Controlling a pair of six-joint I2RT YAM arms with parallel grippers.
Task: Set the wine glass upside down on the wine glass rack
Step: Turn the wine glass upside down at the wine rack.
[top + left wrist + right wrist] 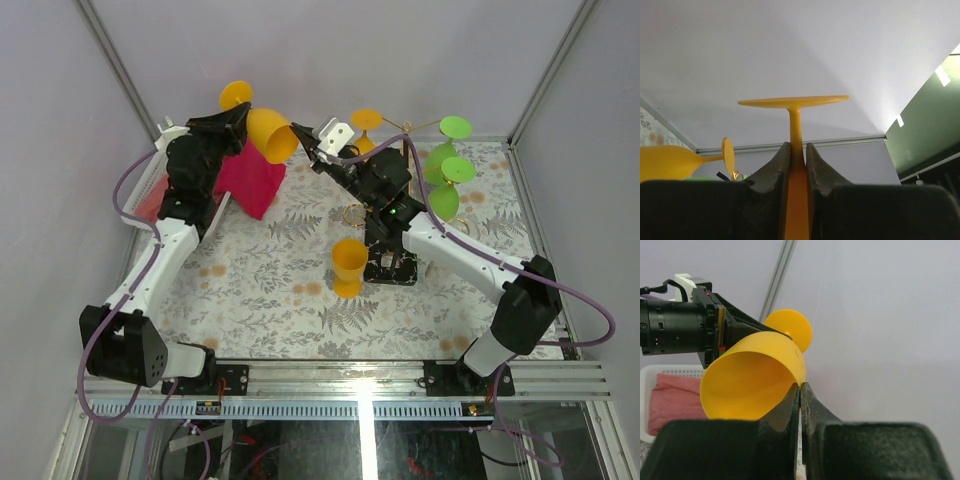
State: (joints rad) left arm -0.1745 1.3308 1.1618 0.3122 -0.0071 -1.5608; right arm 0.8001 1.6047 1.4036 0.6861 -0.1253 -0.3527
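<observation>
Pale lilac-grey walls (pixel 330 60) on three sides. Aluminium frame posts (pixel 108 50) at back corners. Table cloth (pixel 270 275) with grey fern print, small orange blots. Aluminium rail (pixel 300 372) along near edge. Green panel (pixel 927 125) at right of left wrist view, bright strip lights (pixel 941 75) on it.

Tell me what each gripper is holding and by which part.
One yellow wine glass, held by both: the left gripper clamps its stem, the right gripper pinches the bowl's rim.
</observation>
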